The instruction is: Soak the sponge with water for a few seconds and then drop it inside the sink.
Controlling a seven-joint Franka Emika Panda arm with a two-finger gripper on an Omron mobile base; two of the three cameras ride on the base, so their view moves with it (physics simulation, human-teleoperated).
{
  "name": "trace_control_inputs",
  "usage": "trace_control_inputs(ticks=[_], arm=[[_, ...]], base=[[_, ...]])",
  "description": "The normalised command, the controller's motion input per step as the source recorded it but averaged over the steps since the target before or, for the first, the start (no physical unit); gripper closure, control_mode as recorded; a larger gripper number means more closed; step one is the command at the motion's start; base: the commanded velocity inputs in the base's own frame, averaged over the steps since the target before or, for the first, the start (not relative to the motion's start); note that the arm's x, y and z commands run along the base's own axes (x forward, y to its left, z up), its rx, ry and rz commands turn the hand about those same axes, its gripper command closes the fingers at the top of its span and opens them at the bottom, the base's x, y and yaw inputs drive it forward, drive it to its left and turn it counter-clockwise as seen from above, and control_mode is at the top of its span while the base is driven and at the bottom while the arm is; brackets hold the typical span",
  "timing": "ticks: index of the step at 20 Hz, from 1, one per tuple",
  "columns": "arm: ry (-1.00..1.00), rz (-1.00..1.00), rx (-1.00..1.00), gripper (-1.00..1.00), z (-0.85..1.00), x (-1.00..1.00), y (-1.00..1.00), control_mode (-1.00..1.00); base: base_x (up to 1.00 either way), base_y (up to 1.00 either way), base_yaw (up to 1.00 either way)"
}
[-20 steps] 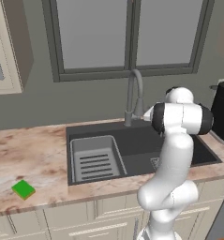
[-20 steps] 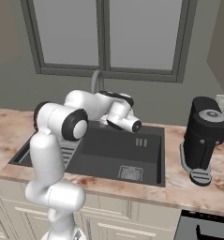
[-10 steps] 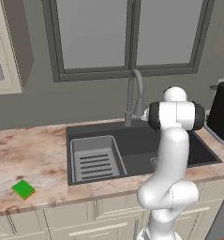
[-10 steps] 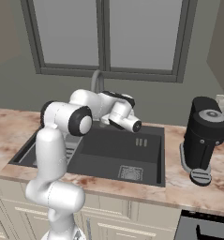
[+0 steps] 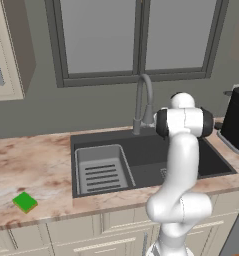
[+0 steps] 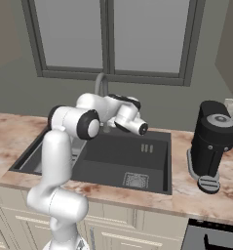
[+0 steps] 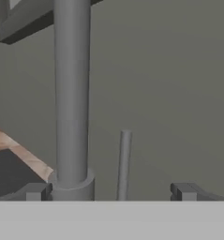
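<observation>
Green sponge lies on the counter, well left of the sink. The gripper, jaws wide and empty, faces the faucet and its thin lever; bracket that lever squarely before nudging, since no water runs.

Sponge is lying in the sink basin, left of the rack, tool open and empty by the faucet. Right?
Not the basin. The sponge lies on the counter, left of the sink and its rack, as the left base view shows. The tool is open and empty by the faucet.
</observation>
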Motion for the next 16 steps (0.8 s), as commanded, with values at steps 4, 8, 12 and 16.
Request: trace_control_inputs(ticks=[4,8,12,16], arm=[[0.00,0.00,0.00,-1.00,-0.06,0.26,0.00,-1.00],[0.00,0.00,0.00,-1.00,-0.08,0.23,0.00,-1.00],[0.00,0.00,0.00,-1.00,-0.06,0.19,0.00,-1.00],[0.00,-0.04,0.00,-1.00,-0.03,0.12,0.00,-1.00]], base=[[0.00,0.00,0.00],[0.00,0.00,0.00],[0.00,0.00,0.00],[0.00,0.00,0.00]])
